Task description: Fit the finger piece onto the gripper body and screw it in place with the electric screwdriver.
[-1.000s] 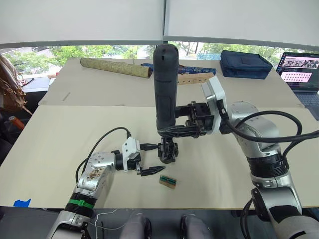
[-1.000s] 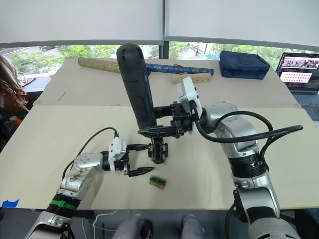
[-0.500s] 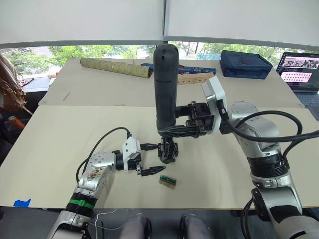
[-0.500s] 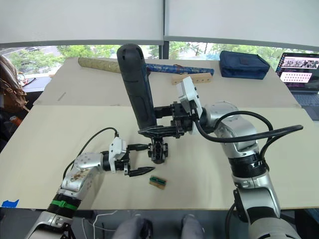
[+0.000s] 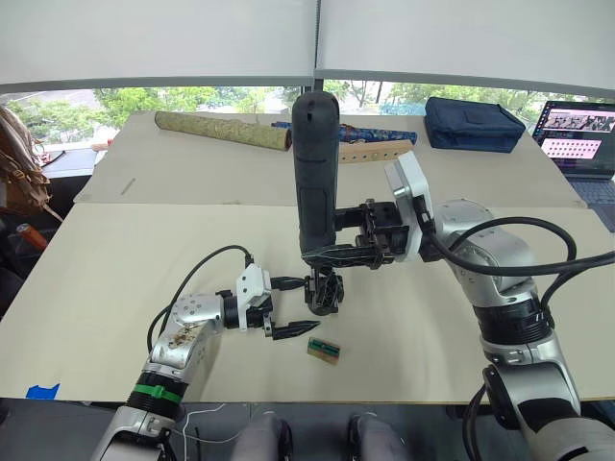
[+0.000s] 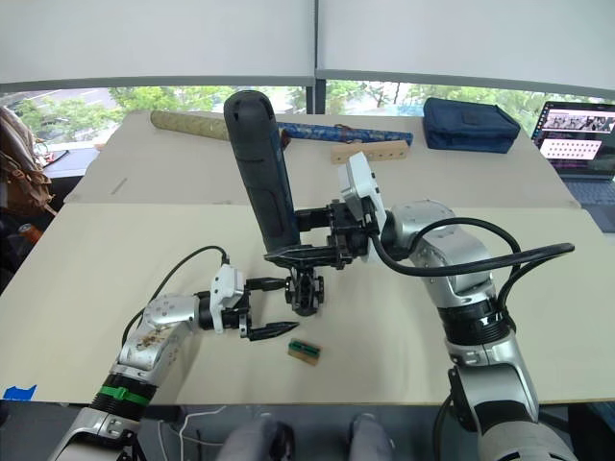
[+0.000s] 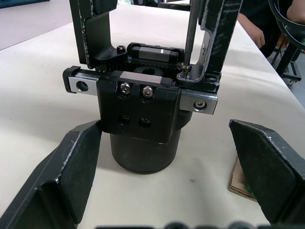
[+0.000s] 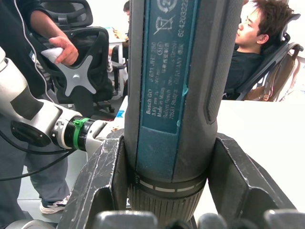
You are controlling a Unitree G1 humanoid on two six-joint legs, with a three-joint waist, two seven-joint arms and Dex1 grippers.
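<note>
The electric screwdriver (image 5: pixel 314 173) stands upright over the table, and my right gripper (image 5: pixel 338 257) is shut around its lower end. Its thin bit (image 7: pixel 190 33) comes down onto a screw (image 7: pixel 185 70) on top of the gripper body (image 7: pixel 143 109). The finger piece (image 7: pixel 215 43) rises from the body right beside that screw. A second black upright (image 7: pixel 93 28) stands on the body's other side. My left gripper (image 5: pixel 298 307) is open and low on the table, its fingers (image 7: pixel 71 167) flanking the base of the body (image 5: pixel 324 293).
A small tan-and-green block (image 5: pixel 324 350) lies just in front of the gripper body. At the back of the table are an olive rolled tube (image 5: pixel 223 130), a wooden strip with holes (image 5: pixel 370 152), a dark blue bag (image 5: pixel 474 123) and a laptop (image 5: pixel 579 134). People sit on chairs beyond (image 8: pixel 257 43).
My right arm and the screwdriver have barely moved. The left gripper and the gripper body stay where they were.
</note>
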